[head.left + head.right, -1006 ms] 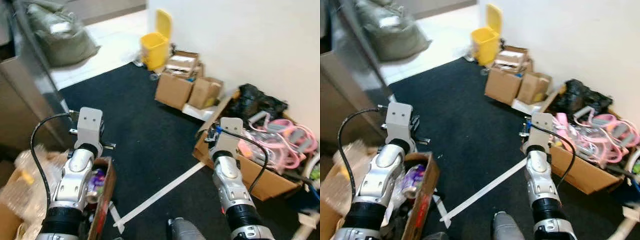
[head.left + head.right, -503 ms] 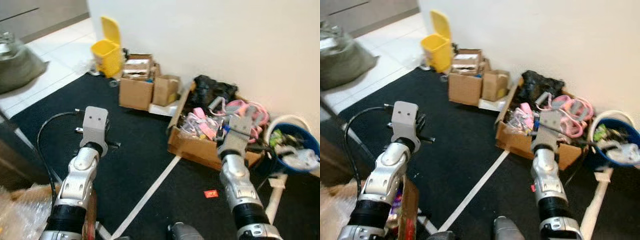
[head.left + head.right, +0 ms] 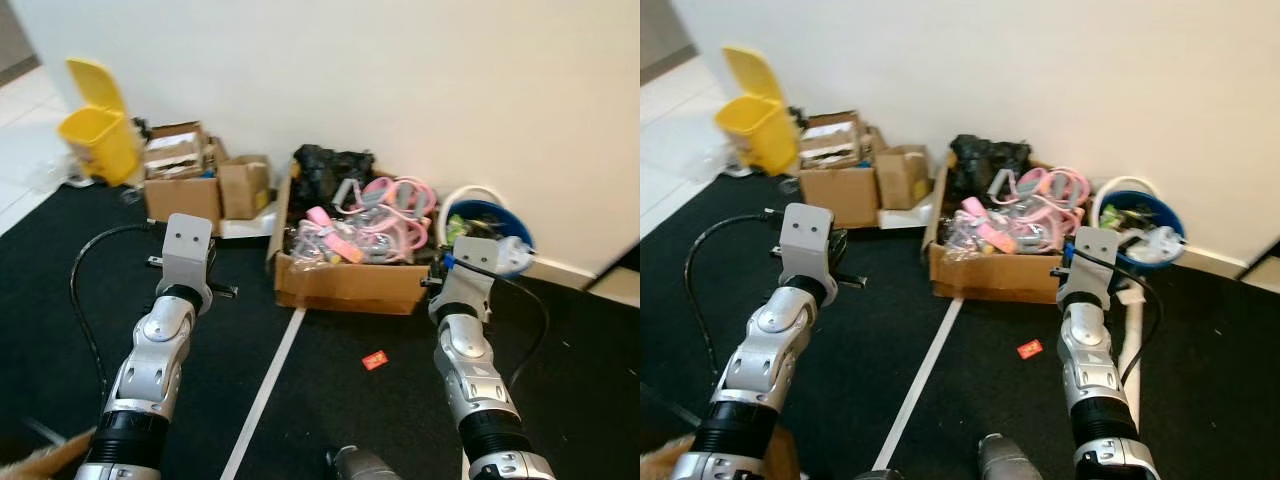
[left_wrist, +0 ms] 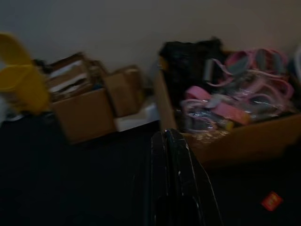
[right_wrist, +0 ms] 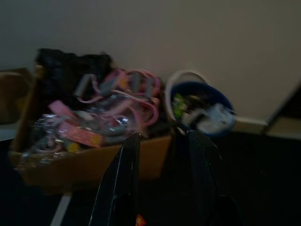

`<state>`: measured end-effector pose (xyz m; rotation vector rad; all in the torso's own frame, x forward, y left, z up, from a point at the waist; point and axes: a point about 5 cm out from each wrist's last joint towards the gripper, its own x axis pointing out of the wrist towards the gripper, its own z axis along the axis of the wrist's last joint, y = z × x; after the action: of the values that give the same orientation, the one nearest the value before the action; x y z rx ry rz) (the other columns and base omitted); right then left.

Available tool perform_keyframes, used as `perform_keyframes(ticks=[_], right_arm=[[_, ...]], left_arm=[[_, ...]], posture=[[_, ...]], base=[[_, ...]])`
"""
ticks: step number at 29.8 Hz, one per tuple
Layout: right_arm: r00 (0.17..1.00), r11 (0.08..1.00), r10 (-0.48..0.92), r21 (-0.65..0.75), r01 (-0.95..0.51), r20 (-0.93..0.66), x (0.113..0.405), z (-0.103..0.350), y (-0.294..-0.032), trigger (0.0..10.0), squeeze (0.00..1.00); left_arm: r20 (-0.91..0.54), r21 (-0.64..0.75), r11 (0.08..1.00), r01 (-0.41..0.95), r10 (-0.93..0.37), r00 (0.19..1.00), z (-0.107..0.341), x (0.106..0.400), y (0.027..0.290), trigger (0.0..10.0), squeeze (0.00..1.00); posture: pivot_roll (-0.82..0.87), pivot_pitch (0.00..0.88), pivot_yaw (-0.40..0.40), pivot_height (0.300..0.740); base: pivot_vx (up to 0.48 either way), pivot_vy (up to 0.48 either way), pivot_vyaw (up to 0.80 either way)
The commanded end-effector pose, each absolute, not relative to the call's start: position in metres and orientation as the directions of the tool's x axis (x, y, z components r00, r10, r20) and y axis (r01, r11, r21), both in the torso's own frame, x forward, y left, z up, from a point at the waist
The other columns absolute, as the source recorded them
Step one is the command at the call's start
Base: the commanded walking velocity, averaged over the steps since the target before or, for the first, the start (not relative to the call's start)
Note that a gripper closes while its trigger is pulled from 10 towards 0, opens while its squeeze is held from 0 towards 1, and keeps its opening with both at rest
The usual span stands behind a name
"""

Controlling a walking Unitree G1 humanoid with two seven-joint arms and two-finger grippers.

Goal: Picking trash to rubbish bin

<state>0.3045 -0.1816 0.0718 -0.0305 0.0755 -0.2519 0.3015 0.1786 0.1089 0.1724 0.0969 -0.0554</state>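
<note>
A small red scrap [image 3: 375, 360] lies on the black carpet between my two arms, just in front of a cardboard box. It also appears in the left wrist view as a red scrap [image 4: 272, 201]. A yellow pedal bin [image 3: 95, 135] with its lid up stands by the wall at far left. My left gripper [image 4: 170, 134] is held out over the carpet, fingers shut together and empty. My right gripper [image 5: 162, 134] is open with nothing between its fingers, and points toward the box and a blue bucket [image 5: 202, 106].
An open cardboard box [image 3: 345, 280] of pink straps and plastic sits by the wall, with a black bag [image 3: 330, 170] behind it. Two smaller boxes [image 3: 190, 185] stand beside the yellow bin. The blue bucket [image 3: 487, 225] holds rubbish. A white tape line [image 3: 265, 390] crosses the carpet.
The whole view has swung to the right: the grey sack and the box by my left arm have left the picture, and the blue bucket has come in. Both arms keep the same pose.
</note>
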Motion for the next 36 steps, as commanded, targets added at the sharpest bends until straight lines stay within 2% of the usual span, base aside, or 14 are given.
perform_keyframes(ticks=[1,12,16,17,18,20,23,36], right_arm=[[0.964,0.967,-0.254,-0.032,0.252,-0.085,0.303,0.069,-0.181,10.0,0.00],[0.962,0.967,-0.255,-0.026,0.254,-0.098,0.304,0.067,-0.181,10.0,0.00],[0.968,0.971,-0.238,-0.028,0.236,-0.084,0.307,0.071,-0.173,10.0,0.00],[0.967,0.970,-0.243,-0.022,0.242,-0.072,0.306,0.073,-0.173,10.0,0.00],[0.962,0.965,-0.261,-0.011,0.261,-0.080,0.307,0.073,-0.179,10.0,0.00],[0.958,0.963,-0.268,-0.015,0.267,-0.106,0.308,0.069,-0.183,10.0,0.00],[0.963,0.967,-0.255,-0.015,0.255,-0.092,0.310,0.072,-0.177,10.0,0.00],[0.968,0.971,-0.240,-0.026,0.239,-0.078,0.309,0.073,-0.177,10.0,0.00]], left_arm=[[-0.125,0.180,0.982,0.060,-0.038,0.991,0.104,0.300,0.182,10.0,0.00],[-0.110,0.190,0.980,0.053,-0.032,0.993,0.110,0.303,0.183,10.0,0.00],[-0.106,0.165,0.986,0.012,0.005,0.994,0.110,0.303,0.191,10.0,0.00],[-0.116,0.168,0.986,0.019,0.001,0.993,0.107,0.301,0.191,10.0,0.00],[-0.102,0.207,0.977,0.050,-0.029,0.994,0.110,0.304,0.184,10.0,0.00],[-0.070,0.226,0.973,0.045,-0.030,0.997,0.118,0.308,0.181,10.0,0.00],[-0.067,0.173,0.985,-0.003,0.015,0.998,0.120,0.307,0.189,10.0,0.00],[-0.091,0.185,0.982,0.024,-0.007,0.996,0.112,0.304,0.184,10.0,0.00]], posture=[[0.04,0.066,0.019,0.740],[0.04,0.087,-0.007,0.740],[0.03,0.095,0.039,0.740],[0.05,0.066,0.035,0.740],[0.08,0.068,-0.029,0.740],[0.08,0.093,-0.023,0.740],[0.05,0.067,0.007,0.740],[0.05,0.076,0.001,0.740]], base=[[0.000,0.000,-0.80],[0.000,0.000,-0.80],[0.000,0.000,-0.80],[0.000,0.000,-0.80],[0.000,0.000,-0.80],[0.000,0.000,-0.80],[0.000,0.000,-0.80],[0.000,0.000,-0.80]])
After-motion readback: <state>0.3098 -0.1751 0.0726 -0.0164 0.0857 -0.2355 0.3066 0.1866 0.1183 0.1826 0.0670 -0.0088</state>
